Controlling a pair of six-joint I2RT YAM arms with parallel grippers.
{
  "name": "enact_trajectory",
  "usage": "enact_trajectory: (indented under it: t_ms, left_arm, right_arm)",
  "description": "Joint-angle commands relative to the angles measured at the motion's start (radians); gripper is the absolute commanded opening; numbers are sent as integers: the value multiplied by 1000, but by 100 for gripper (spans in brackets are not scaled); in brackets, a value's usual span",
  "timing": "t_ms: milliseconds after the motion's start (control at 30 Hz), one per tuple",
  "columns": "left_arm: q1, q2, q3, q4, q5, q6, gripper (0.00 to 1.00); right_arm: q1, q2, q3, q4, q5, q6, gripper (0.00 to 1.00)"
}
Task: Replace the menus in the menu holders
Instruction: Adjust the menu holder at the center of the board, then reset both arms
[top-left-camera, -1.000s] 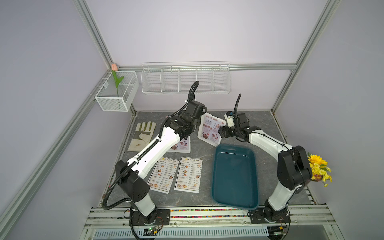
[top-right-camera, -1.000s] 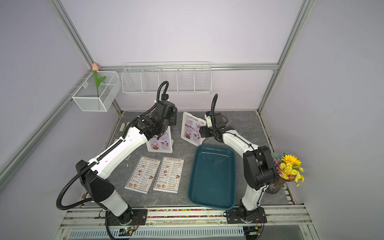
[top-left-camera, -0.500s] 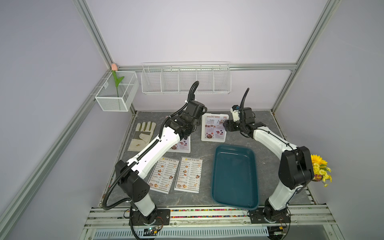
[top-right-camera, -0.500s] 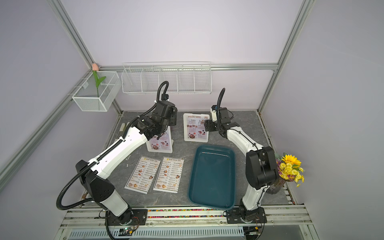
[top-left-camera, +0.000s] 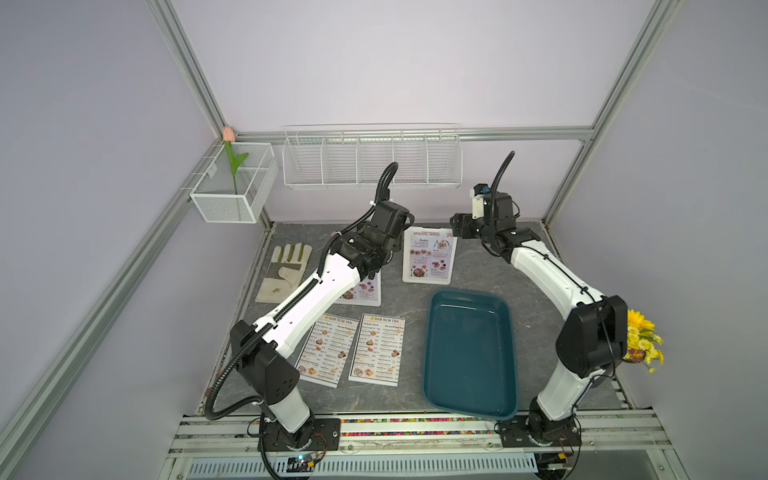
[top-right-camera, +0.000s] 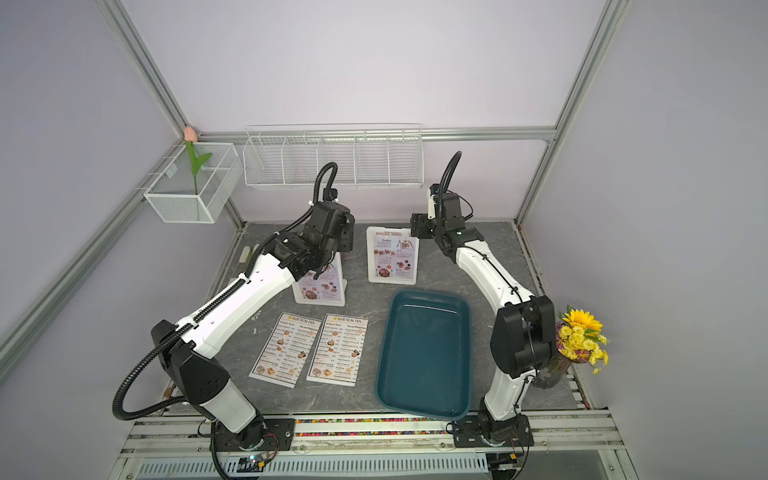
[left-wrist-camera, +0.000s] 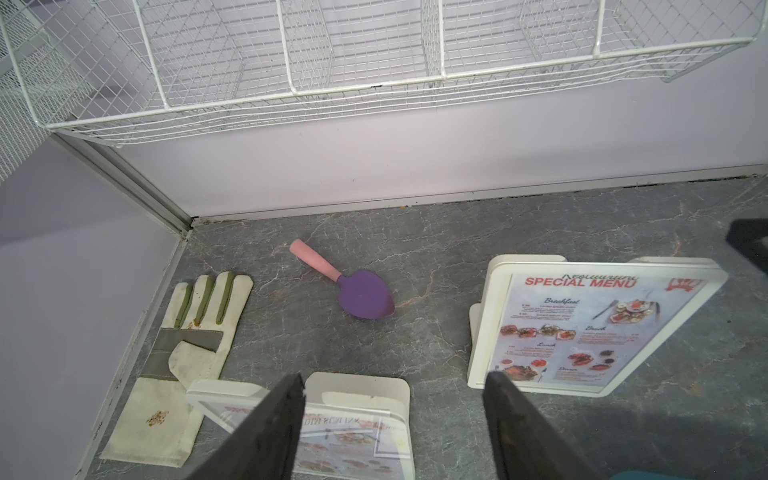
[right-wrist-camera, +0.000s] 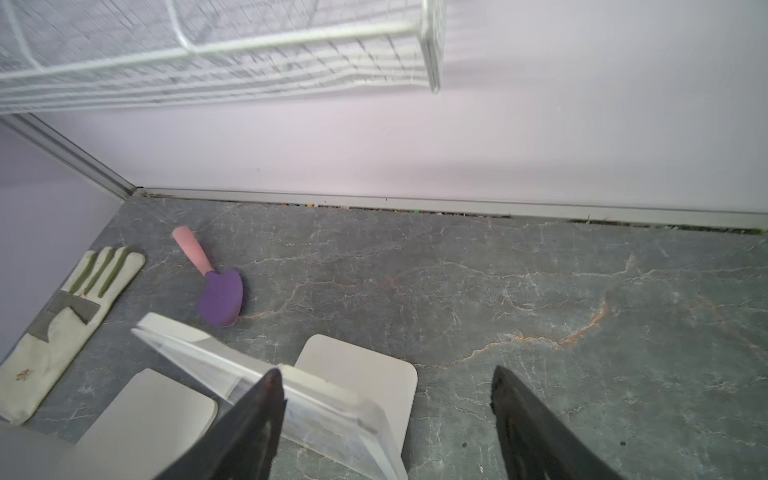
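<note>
Where the grey table (top-left-camera: 490, 266) runs closest to the arm bases, a dark teal tray (top-left-camera: 469, 361) lies flat on the right arm's side. Just beside it, two DIM SUM INN menus (top-left-camera: 328, 353) (top-left-camera: 377, 351) lie face up next to each other, loose on the stone. Beyond them stands the left menu holder (top-right-camera: 320, 302), sloped on its wedge and half hidden by the left forearm in both top views; a sheet with food photos (top-right-camera: 322, 286) sits in it, its heading covered. The left gripper (left-wrist-camera: 394, 376) hangs above that holder's top edge with its jaws spread wide and nothing clamped between them. Farther back, past the tray's far end, the right menu holder (top-left-camera: 426, 281) stands facing the bases with a SPECIAL MENU sheet (top-left-camera: 430, 255) in it. The right gripper (right-wrist-camera: 386, 370) hovers just beside its upper corner, jaws wide apart and gripping nothing; one finger overlaps the blurred top edge, and contact cannot be told. A glove (top-left-camera: 284, 270) lies flat at the left edge, a pink-handled purple trowel (left-wrist-camera: 353, 286) near the back wall. On that wall hangs a wire rack (top-left-camera: 372, 158), and in the left corner a mesh basket (top-left-camera: 232, 195) holds a tulip (top-left-camera: 227, 134).
</note>
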Motion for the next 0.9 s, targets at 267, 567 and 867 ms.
enact_trajectory:
  t_ms: [267, 567, 867]
  left_arm:
    - [-1, -13, 25, -10, -3, -1, 70]
    - [-1, -2, 31, -50, 34, -10, 72]
    - [-1, -165, -168, -75, 72, -87, 99]
  right_arm:
    - [-4, -25, -16, 33, 16, 27, 79]
    - [-6, -148, -68, -23, -25, -4, 83]
    - [-7, -475, -420, -100, -69, 11, 98]
